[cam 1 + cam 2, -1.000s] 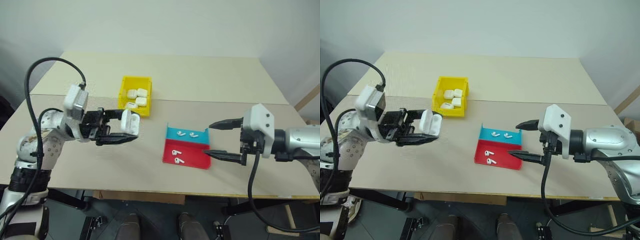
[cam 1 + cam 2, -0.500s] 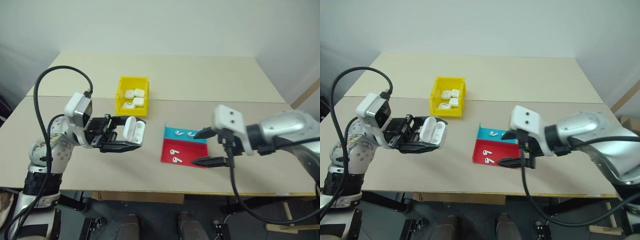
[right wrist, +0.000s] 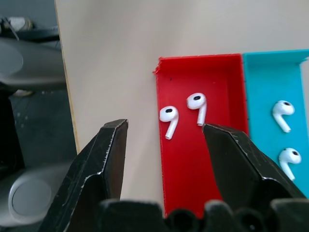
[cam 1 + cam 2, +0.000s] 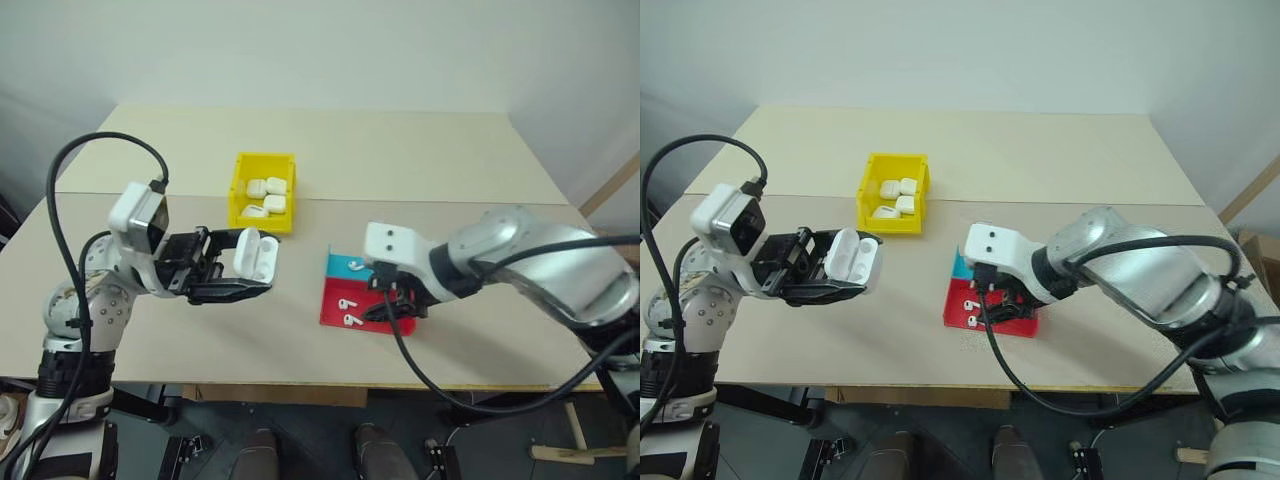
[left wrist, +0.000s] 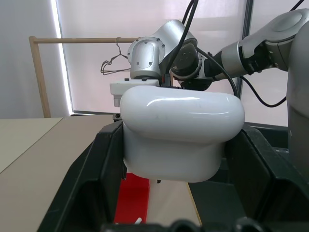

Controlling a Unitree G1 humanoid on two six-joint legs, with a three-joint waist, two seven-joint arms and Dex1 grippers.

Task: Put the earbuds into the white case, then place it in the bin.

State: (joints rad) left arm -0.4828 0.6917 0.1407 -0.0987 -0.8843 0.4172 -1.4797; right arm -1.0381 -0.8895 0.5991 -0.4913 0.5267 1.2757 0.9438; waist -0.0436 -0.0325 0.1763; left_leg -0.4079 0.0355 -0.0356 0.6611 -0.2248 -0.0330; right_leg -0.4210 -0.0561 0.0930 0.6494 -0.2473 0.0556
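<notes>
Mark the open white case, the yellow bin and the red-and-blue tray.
white case [image 4: 254,256]: left eye view, on its open body, held in the left gripper.
bin [image 4: 238,191]: left eye view, on its yellow left wall.
tray [image 3: 189,159]: right wrist view, on the bare red floor below two earbuds.

Bare lab-like room: plain beige table [image 4: 400,160], blank white walls [image 4: 300,50], blinded windows [image 5: 96,72].

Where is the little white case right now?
The white case is up off the table, lid open, pinched in the left claw, in front of the yellow bin and left of the red-and-blue tray.
</notes>
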